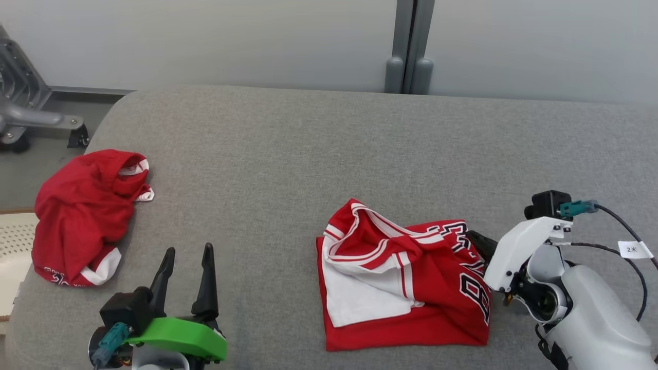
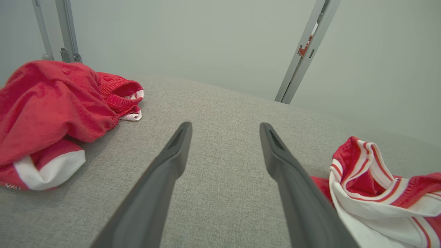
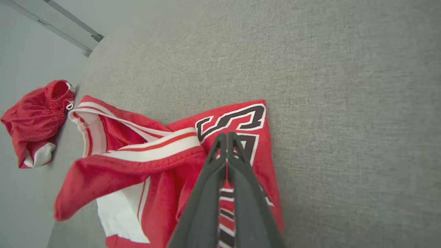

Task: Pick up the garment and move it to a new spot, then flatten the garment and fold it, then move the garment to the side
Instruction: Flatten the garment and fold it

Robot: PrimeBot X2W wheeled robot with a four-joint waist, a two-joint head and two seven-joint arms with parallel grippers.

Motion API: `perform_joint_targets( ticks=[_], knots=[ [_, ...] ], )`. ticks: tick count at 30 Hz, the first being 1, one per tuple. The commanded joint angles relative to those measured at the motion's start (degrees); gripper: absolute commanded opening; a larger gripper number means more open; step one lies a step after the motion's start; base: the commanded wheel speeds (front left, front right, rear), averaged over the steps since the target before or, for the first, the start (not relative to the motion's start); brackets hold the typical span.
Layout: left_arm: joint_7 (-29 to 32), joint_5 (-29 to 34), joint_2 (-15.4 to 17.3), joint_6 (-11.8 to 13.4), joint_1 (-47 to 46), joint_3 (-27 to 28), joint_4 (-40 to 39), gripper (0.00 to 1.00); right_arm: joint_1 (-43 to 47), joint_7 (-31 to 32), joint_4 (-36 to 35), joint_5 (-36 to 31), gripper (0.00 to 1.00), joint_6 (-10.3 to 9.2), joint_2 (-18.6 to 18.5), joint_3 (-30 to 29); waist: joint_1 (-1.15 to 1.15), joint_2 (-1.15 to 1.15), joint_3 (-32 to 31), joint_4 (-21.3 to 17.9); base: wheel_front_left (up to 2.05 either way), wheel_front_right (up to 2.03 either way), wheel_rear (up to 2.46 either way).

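Red-and-white jersey [image 1: 406, 277] lies roughly folded, top layer rumpled, on grey cushion [image 1: 308, 154].

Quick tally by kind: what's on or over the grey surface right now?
Garments: 2 (red jersey with black lettering, crumpled red garment)
Grippers: 2 (left gripper, right gripper)
Total: 4
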Motion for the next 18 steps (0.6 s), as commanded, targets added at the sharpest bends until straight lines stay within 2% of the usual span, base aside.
perform_joint_targets(
  ticks=[1, 6, 10, 18],
  knots=[
    [-0.2, -0.2, 0.1, -0.2, -0.3, 0.1, 0.2, 1.0, -0.9, 1.4, 0.7, 0.8, 0.0, 0.02, 0.4, 0.1, 0.0, 0.0, 0.1, 1.1, 0.0, 0.0, 0.0],
    [-0.2, -0.4, 0.1, -0.2, -0.1, 0.2, 0.3, 1.0, -1.6, 5.8, 4.5, 2.2, 0.0, 0.02, 1.3, 0.2, 0.0, 0.0, 0.3, 2.9, 0.0, 0.0, 0.0],
    [-0.2, -0.4, 0.1, -0.2, -0.1, 0.3, 0.5, 1.0, -2.2, 7.0, 6.3, 2.7, 0.0, 0.02, 2.6, 0.6, 0.0, 0.0, 0.5, 3.8, 0.0, 0.0, 0.0],
    [-0.2, 0.0, 0.1, -0.2, -0.3, 0.4, 1.0, 1.0, -0.2, 5.7, 2.4, 4.7, 0.0, 0.02, 5.3, 8.0, 0.0, 0.0, 0.3, 4.6, 0.0, 0.0, 0.0]
  ],
)
